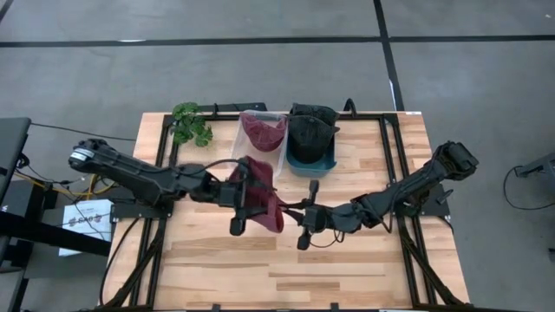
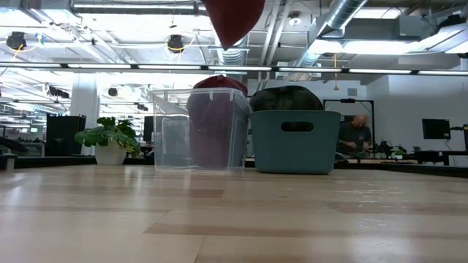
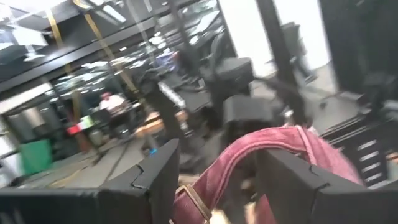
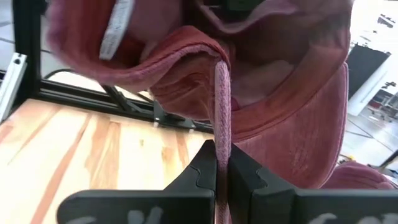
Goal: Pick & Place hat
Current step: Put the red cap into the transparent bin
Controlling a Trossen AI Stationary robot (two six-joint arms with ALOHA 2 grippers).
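Hat [image 1: 257, 192] hangs above the table, near clear bin [image 1: 260, 141] and teal bin [image 1: 310, 161].

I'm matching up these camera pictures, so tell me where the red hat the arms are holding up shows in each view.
High view: red hat at table centre, between both claws.
Low view: only its lowest part hangs in at top centre.
Left wrist view: between the left claw's fingers, lower centre.
Right wrist view: fills the upper picture, its edge pinched in the right claw.
Shared landmark: clear bin, high and low views.

Bright overhead lights [image 2: 175, 42], glare; left wrist view v. motion-blurred.
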